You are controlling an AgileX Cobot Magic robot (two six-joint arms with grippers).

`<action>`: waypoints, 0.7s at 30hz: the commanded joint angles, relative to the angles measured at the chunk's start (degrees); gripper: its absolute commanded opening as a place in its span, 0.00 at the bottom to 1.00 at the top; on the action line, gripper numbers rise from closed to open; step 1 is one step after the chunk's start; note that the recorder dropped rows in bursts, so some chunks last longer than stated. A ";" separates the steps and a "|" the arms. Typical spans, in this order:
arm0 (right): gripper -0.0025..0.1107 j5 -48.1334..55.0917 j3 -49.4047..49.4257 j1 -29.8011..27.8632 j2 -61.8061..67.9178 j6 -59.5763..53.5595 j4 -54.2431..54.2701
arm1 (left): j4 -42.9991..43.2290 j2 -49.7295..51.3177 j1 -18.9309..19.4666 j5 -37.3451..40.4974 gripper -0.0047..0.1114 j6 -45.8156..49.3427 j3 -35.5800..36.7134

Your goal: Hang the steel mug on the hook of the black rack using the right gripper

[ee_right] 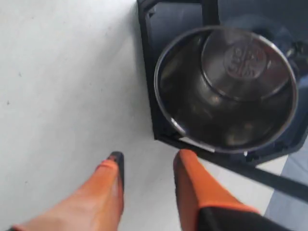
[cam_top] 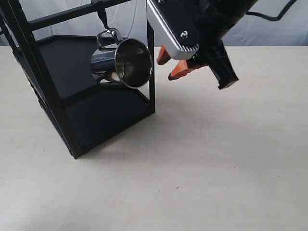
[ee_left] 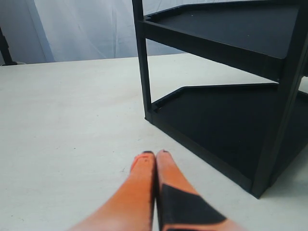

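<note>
So there's just 1 steel mug [cam_top: 122,62] here and it's hanging by its looped handle from the hook [cam_top: 101,15] on the top crossbar of the black rack [cam_top: 86,96], tipped sideways with its open mouth facing the right tool [cam_top: 172,63]. Inside the mug looks empty, only the stamped bottom shows in the right wrist view. The rack's 2 flat trays have nothing on them. The right tool sits just beside the mug, fingers spread apart, holding nothing. The left tool [ee_left: 155,156] is well above the pale tabletop [cam_top: 216,159] off to the side of the rack, fingers pressed together, also holding nothing.
</note>
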 commanded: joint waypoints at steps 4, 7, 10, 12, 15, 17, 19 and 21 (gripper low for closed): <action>0.01 5.10 0.48 -0.25 -4.47 28.48 -1.89 | 0.20 0.25 -0.13 -0.51 0.04 -0.21 -0.09; 0.01 4.31 1.97 -0.25 -4.47 37.69 1.91 | 0.20 0.25 -0.13 -0.51 0.04 -0.21 -0.09; 0.01 -1.05 5.89 -0.25 -4.47 42.93 4.85 | 0.20 0.25 -0.13 -0.51 0.04 -0.21 -0.09; 0.01 -6.01 9.24 -0.33 -4.47 45.76 5.36 | 0.20 0.25 -0.13 -0.51 0.04 -0.21 -0.09; 0.01 -15.24 15.34 -0.45 -4.47 51.48 6.18 | 0.20 0.25 -0.13 -0.51 0.04 -0.21 -0.09; 0.01 -21.68 19.88 -1.08 -4.60 53.48 10.02 | 0.20 0.25 -0.13 -0.51 0.04 -0.21 -0.09; 0.01 -27.92 24.31 -2.35 -5.41 53.64 16.13 | 0.20 0.25 -0.13 -0.51 0.04 -0.21 -0.09; 0.01 -33.95 28.56 -3.34 -6.84 53.64 21.06 | 0.20 0.25 -0.13 -0.51 0.04 -0.21 -0.09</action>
